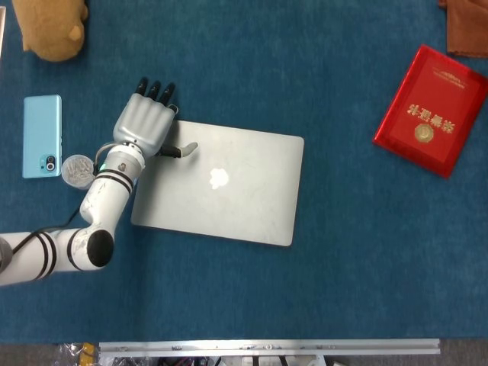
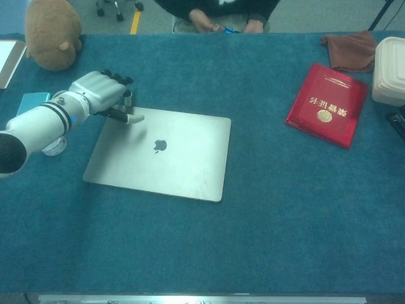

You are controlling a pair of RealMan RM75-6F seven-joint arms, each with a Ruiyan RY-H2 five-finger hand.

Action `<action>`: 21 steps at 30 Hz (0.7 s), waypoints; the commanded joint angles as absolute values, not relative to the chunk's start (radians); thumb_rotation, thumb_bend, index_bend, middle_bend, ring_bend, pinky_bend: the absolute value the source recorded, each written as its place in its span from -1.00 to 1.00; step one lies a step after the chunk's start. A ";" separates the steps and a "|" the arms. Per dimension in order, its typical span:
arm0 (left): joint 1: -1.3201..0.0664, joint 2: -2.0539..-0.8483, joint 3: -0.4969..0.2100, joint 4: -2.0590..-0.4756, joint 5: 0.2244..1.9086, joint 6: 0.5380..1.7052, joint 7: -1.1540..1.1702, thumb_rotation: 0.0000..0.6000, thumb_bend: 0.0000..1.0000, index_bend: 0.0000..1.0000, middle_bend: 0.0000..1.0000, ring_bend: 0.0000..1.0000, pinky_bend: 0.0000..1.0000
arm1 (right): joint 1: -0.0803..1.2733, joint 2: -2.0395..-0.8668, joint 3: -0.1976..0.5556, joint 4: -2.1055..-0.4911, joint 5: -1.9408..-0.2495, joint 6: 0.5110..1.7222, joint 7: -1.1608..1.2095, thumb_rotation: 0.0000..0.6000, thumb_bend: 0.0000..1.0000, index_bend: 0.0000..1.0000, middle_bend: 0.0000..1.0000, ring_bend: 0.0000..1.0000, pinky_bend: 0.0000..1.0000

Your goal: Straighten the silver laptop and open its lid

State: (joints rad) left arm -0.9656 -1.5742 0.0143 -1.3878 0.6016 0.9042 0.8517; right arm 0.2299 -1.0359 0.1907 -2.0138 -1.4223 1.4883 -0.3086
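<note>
The blue tabletop carries everything, covered edge to edge in a felt-like cloth. On it, left of the middle, lies the silver laptop with its lid closed and flat, turned slightly askew so its edges do not run parallel with the tabletop's edges. A pale apple logo sits at the middle of the lid; no other writing shows on it.

The left arm comes in from the left, white with black bands. Its left robot hand sits over the laptop's far left corner, fingers curled down past the far edge, the thumb stretched out across the lid near that corner. Whether the thumb touches the lid cannot be told, and it has hold of nothing. The right robot hand shows in neither view.

To the right, well apart from the laptop, lies a red booklet with gold characters and a round gold emblem, too small to read. A brown plush toy stands at the far left, a brown cloth and a white container at the far right. A light blue phone lies left of the arm, and beside it a small clear bottle.
</note>
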 commanded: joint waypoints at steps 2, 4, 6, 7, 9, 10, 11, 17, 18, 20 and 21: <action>-0.958 -1.555 0.022 -1.415 0.608 0.915 0.853 -0.86 -0.66 -0.38 -1.00 -1.00 -1.00 | 0.230 -1.038 0.190 -2.012 -1.425 1.488 -0.306 1.00 -0.75 -1.00 -0.96 -1.00 -0.95; -0.953 -1.544 0.030 -1.430 0.612 0.921 0.857 -0.86 -0.66 -0.38 -1.00 -1.00 -1.00 | 0.230 -1.039 0.190 -2.011 -1.426 1.488 -0.304 1.00 -0.75 -1.00 -0.96 -1.00 -0.95; -0.947 -1.534 0.035 -1.444 0.615 0.927 0.856 -0.86 -0.66 -0.38 -1.00 -1.00 -1.00 | 0.231 -1.042 0.191 -2.011 -1.428 1.488 -0.304 1.00 -0.75 -1.00 -0.96 -1.00 -0.95; -0.944 -1.530 0.037 -1.450 0.617 0.930 0.855 -0.86 -0.66 -0.38 -1.00 -1.00 -1.00 | 0.231 -1.042 0.191 -2.011 -1.429 1.488 -0.304 1.00 -0.75 -1.00 -0.96 -1.00 -0.95; -0.938 -1.521 0.043 -1.462 0.622 0.935 0.854 -0.86 -0.66 -0.38 -1.00 -1.00 -1.00 | 0.232 -1.044 0.190 -2.012 -1.431 1.487 -0.305 1.00 -0.75 -1.00 -0.96 -1.00 -0.95; -0.935 -1.518 0.045 -1.467 0.624 0.937 0.852 -0.87 -0.66 -0.38 -1.00 -1.00 -1.00 | 0.232 -1.045 0.190 -2.013 -1.432 1.487 -0.305 1.00 -0.75 -1.00 -0.96 -1.00 -0.95; -0.932 -1.515 0.048 -1.471 0.628 0.938 0.851 -0.87 -0.66 -0.38 -1.00 -1.00 -1.00 | 0.232 -1.045 0.190 -2.013 -1.433 1.488 -0.306 1.00 -0.75 -1.00 -0.96 -1.00 -0.95; -0.913 -1.495 0.064 -1.497 0.649 0.949 0.843 -0.85 -0.66 -0.38 -1.00 -1.00 -1.00 | 0.231 -1.047 0.190 -2.020 -1.442 1.491 -0.311 1.00 -0.75 -1.00 -0.96 -1.00 -0.95; -0.911 -1.492 0.065 -1.501 0.654 0.952 0.843 -0.85 -0.66 -0.38 -1.00 -1.00 -1.00 | 0.232 -1.047 0.190 -2.020 -1.444 1.492 -0.313 1.00 -0.75 -1.00 -0.96 -1.00 -0.95; -0.908 -1.484 0.063 -1.509 0.664 0.961 0.838 -0.86 -0.66 -0.38 -1.00 -1.00 -1.00 | 0.232 -1.048 0.190 -2.022 -1.447 1.492 -0.315 1.00 -0.75 -1.00 -0.96 -1.00 -0.95; -0.906 -1.480 0.058 -1.513 0.669 0.965 0.833 -0.87 -0.66 -0.39 -1.00 -1.00 -1.00 | 0.233 -1.048 0.190 -2.023 -1.447 1.491 -0.315 1.00 -0.75 -1.00 -0.96 -1.00 -0.95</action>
State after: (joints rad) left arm -0.9084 -1.4834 0.0610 -1.5093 0.6655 0.9610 0.8365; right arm 0.2327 -1.0481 0.1902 -2.0228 -1.4467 1.4912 -0.3153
